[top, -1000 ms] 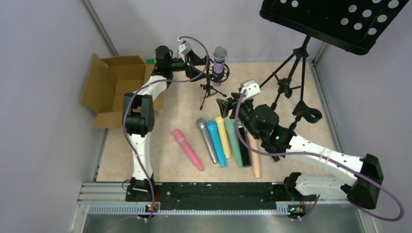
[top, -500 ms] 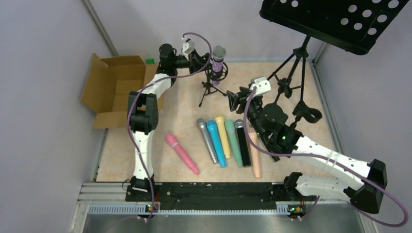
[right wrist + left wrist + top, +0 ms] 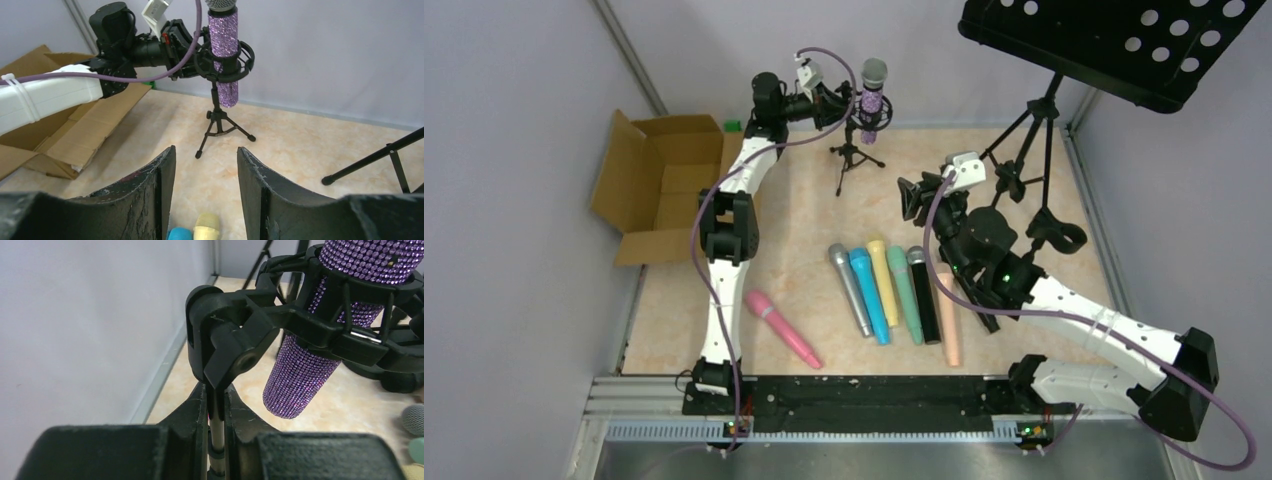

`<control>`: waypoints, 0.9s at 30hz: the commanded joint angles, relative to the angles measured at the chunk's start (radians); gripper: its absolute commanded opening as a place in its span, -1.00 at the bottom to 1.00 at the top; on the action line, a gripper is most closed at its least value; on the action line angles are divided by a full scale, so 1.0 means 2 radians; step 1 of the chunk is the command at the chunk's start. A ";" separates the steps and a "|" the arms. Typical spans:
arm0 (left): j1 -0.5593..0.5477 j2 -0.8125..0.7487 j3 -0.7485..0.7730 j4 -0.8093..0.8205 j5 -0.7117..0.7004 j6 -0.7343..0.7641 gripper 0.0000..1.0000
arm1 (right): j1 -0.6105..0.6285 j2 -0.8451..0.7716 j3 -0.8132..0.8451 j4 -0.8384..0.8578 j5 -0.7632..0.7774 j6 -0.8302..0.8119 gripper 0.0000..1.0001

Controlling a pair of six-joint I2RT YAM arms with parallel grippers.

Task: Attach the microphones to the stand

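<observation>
A glittery purple microphone [image 3: 873,98] with a grey mesh head stands upright in the black shock mount of a small tripod stand [image 3: 854,160] at the back of the table. My left gripper [image 3: 841,101] is shut on the stand's thin post just below the mount [image 3: 235,340]; in the left wrist view the left gripper [image 3: 216,390] pinches the post beside the purple microphone [image 3: 310,355]. Pink [image 3: 781,328], silver [image 3: 850,290], blue [image 3: 870,296], yellow [image 3: 884,283], teal [image 3: 905,294], black [image 3: 924,295] and peach [image 3: 948,315] microphones lie on the table. My right gripper [image 3: 910,200] hangs open and holds nothing, and the right wrist view shows this gripper [image 3: 205,150] facing the stand [image 3: 220,125].
An open cardboard box [image 3: 659,185] sits at the back left, next to the left arm. A tall black music stand [image 3: 1124,45] with tripod legs [image 3: 1024,150] fills the back right. Walls close in the table on three sides.
The left gripper has shut on the stand's post, and stand and purple microphone have shifted toward the back wall. The pink microphone has slid to the near left. The right gripper moved back and narrowed.
</observation>
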 commanded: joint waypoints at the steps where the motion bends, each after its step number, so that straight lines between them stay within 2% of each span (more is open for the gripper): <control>1: 0.021 0.023 0.049 -0.016 -0.060 0.066 -1.00 | -0.017 0.008 0.019 0.017 0.002 0.005 -0.06; 2: 0.022 0.024 0.048 -0.018 -0.059 0.067 -0.99 | -0.019 0.010 0.021 0.016 0.003 0.005 -0.06; 5: 0.023 0.018 0.029 -0.005 -0.067 0.068 -0.56 | -0.022 0.015 0.022 0.017 0.003 0.008 -0.06; 6: 0.023 0.017 0.022 0.004 -0.074 0.064 -0.36 | -0.023 0.016 0.021 0.018 0.002 0.010 -0.06; 7: 0.024 0.016 0.019 0.012 -0.082 0.056 -0.06 | -0.023 0.017 0.021 0.018 0.002 0.011 -0.06; 10: 0.024 0.011 0.008 0.027 -0.097 0.047 0.55 | -0.025 0.015 0.019 0.016 0.005 0.013 -0.07; 11: 0.025 0.004 0.000 0.029 -0.103 0.049 0.83 | -0.025 0.012 0.019 0.013 0.009 0.014 -0.07; 12: 0.025 0.000 -0.005 0.029 -0.105 0.049 0.94 | -0.026 0.011 0.020 0.011 0.011 0.015 -0.06; 16: 0.029 -0.059 -0.083 0.040 -0.108 0.051 0.98 | -0.026 0.013 0.043 -0.034 0.008 0.028 -0.01; 19: 0.034 -0.129 -0.166 0.021 -0.107 0.071 0.98 | -0.027 0.032 0.070 -0.088 -0.037 0.042 0.16; 21: 0.037 -0.178 -0.207 -0.041 -0.115 0.098 0.98 | -0.027 0.046 0.080 -0.117 -0.073 0.048 0.28; 23: 0.039 -0.222 -0.227 -0.138 -0.135 0.134 0.98 | -0.027 0.054 0.083 -0.139 -0.080 0.059 0.39; 25: 0.039 -0.268 -0.249 -0.232 -0.158 0.182 0.98 | -0.026 0.054 0.086 -0.155 -0.078 0.063 0.43; 27: 0.040 -0.322 -0.292 -0.279 -0.187 0.202 0.98 | -0.027 0.054 0.103 -0.185 -0.046 0.066 0.45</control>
